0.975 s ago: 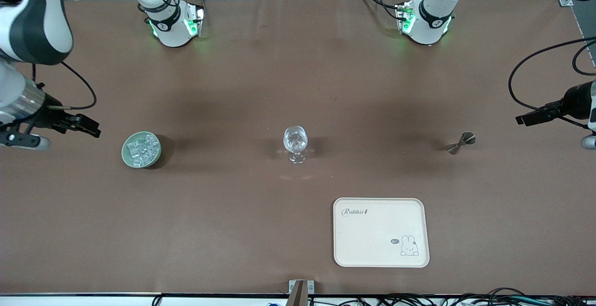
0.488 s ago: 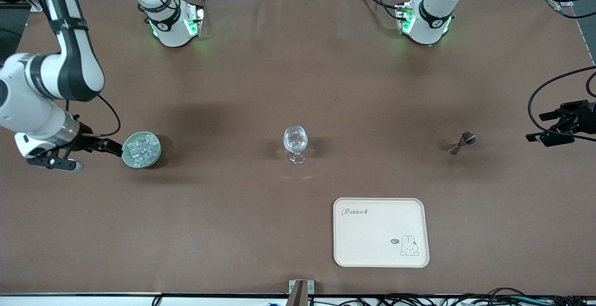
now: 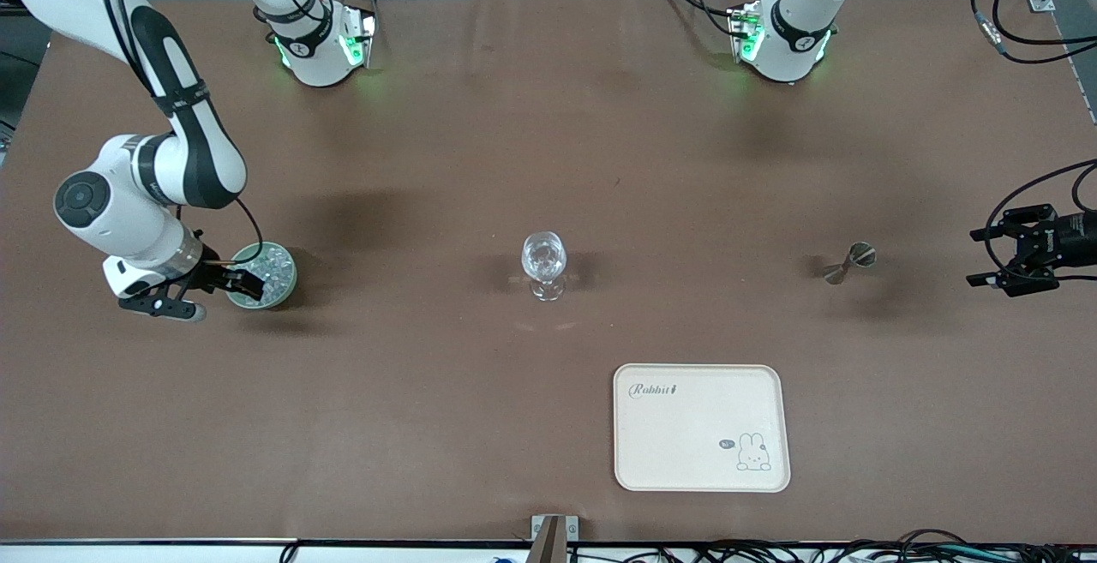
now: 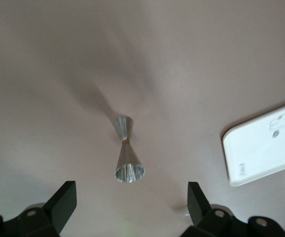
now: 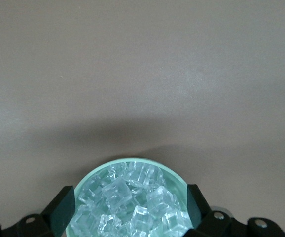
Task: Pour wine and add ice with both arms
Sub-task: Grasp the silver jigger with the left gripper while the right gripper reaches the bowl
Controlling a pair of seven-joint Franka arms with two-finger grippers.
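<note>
While both arms stand at the two ends of the table [image 3: 480, 152], the stemmed glass [image 3: 544, 263] at the table's middle serves as the reference for all placements.

Toward the right arm's end from the glass, the green bowl [image 3: 283, 282] holds the ice [image 3: 267, 270], piled as small clear cubes. The right end effector [image 3: 238, 280] sits at the bowl, fingers spread, one on each side of the rim in the right wrist view [image 5: 127, 197]. No cube is pinched. This straddling pose suggests preparation to take hold of the bowl or its contents.

Toward the left arm's end from the glass, the metal jigger [image 3: 848, 261] stands upright. The left end effector [image 3: 1016, 263] hangs past it from the glass, fingers spread and empty, aligned with the jigger in the left wrist view [image 4: 126, 157]. The alignment suggests an approach to the measure.

Nearer the front camera than the glass lies the cream tray [image 3: 701, 428], bare except for its printed rabbit. It is well apart from both end effectors. Nothing stands between either end effector and its target, nor between the bowl and the glass. No bottle is visible.
</note>
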